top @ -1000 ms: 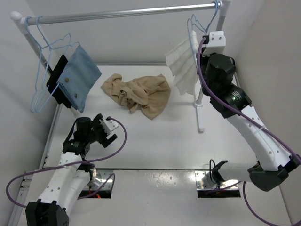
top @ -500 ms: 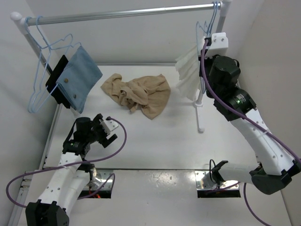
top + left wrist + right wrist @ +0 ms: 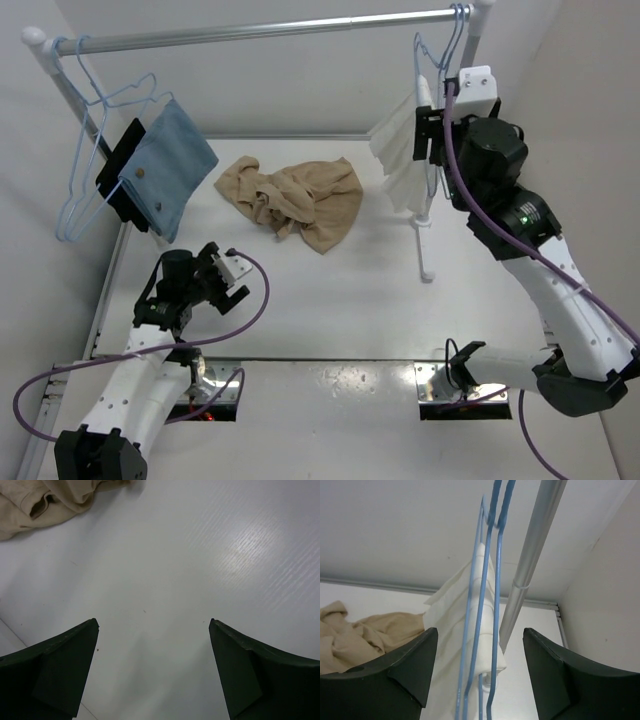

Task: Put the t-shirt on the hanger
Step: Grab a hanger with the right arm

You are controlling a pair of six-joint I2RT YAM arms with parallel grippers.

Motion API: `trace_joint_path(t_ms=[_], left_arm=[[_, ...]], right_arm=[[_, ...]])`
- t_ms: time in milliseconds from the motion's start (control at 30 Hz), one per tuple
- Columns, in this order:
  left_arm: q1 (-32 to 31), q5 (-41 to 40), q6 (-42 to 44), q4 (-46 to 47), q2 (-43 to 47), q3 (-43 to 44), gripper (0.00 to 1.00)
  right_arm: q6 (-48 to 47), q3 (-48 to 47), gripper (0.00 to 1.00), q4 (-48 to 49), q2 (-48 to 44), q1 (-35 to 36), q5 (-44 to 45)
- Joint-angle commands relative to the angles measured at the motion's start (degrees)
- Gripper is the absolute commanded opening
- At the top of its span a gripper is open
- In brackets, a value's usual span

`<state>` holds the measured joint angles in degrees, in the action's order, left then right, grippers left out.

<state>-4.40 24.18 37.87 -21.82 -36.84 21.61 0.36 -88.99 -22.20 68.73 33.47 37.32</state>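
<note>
Heads up: your right gripper (image 3: 479, 632) has just let go of the towel hanger (image 3: 490, 605). The jaws were clamped a second ago; now they stand apart either side of the wire, gripping nothing. That one hangs at the right end of the rail (image 3: 270, 28). So I'd say the real job hasn't started: the t-shirt (image 3: 295, 198) lies crumpled on the tabletop (image 3: 330, 300) below the rail's middle, the hanger (image 3: 122, 93) hangs at the rail's left end, and the left gripper (image 3: 152, 625) sits wide open, empty.
</note>
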Motion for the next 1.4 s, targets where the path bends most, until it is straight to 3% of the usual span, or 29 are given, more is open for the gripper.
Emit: trace_joint_path(t_ms=[0,333,567,933,1367], left_arm=[[0.5,1.2,-0.2,1.2,1.1,-0.7,0.98],[0.5,1.2,0.4,1.7,1.1,-1.2,0.98],[0.5,1.2,0.4,1.7,1.6,-1.2,0.98],[0.5,1.2,0.4,1.7,2.7,-1.2,0.98],[0.5,0.7,0.4,1.7,2.7,-1.7,0.98]], right_arm=[[1.7,-6.0,0.7,-2.7,-1.8,-0.1,-3.8],[3.3,-8.5,0.67,-3.9,0.8,-0.1,2.0],[6.1,-25.5,0.77,-18.6,12.5,-2.1,3.3],[8.2,-39.8,0.79,-23.0,21.8,-9.7,-3.6],[11.5,-39.2,0.77,-23.5,22.8,-17.6,-20.9]])
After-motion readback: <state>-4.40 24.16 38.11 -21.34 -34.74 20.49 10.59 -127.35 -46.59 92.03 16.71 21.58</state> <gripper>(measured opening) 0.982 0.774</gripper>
